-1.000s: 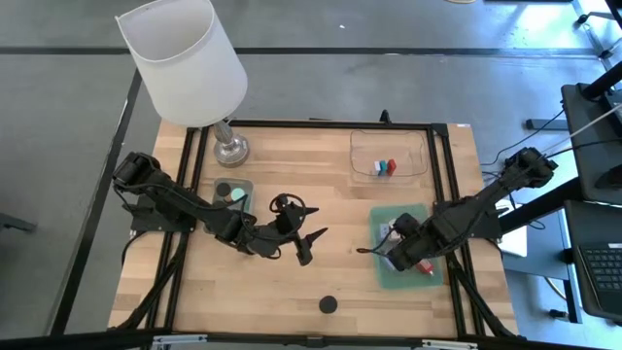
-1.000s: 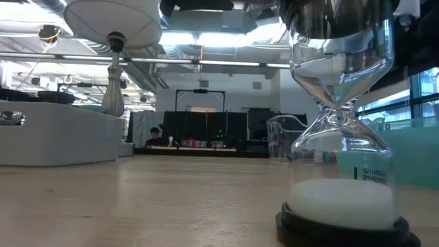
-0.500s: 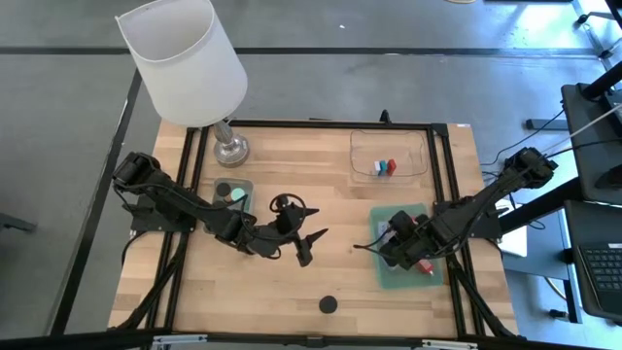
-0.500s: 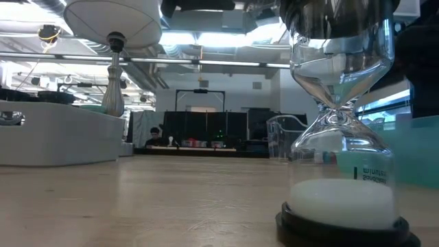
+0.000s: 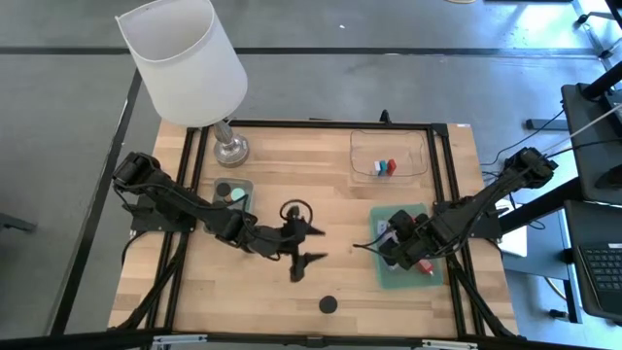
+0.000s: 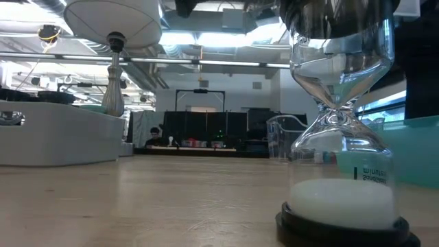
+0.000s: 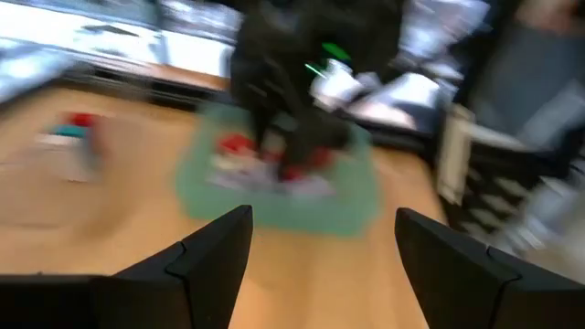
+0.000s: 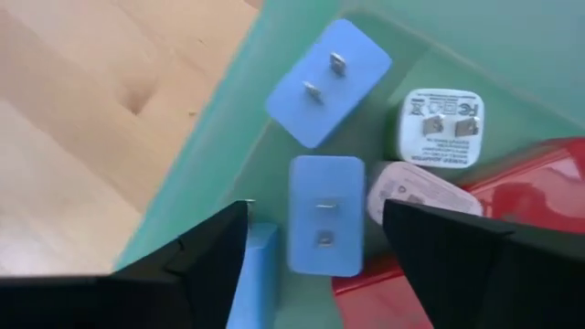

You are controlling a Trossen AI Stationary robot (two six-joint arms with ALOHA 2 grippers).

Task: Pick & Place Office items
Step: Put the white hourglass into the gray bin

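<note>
Right pincer (image 8: pixel 315 242) apart, low over green tray (image 5: pixel 389 277) at frame right, blue plug blocks (image 8: pixel 326 227) just below its tips. Left pincer (image 5: pixel 309 243) apart, empty, mid worktop (image 5: pixel 340 209). Tip: center on one block, avoid neighbours, close squarely.

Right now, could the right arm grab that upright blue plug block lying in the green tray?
Probably yes. The right gripper hangs right over the green tray with its fingers apart, and the blue plug block lies between them, prongs up, nothing covering it. Neighbouring blocks sit close, which might crowd the grip.
</note>
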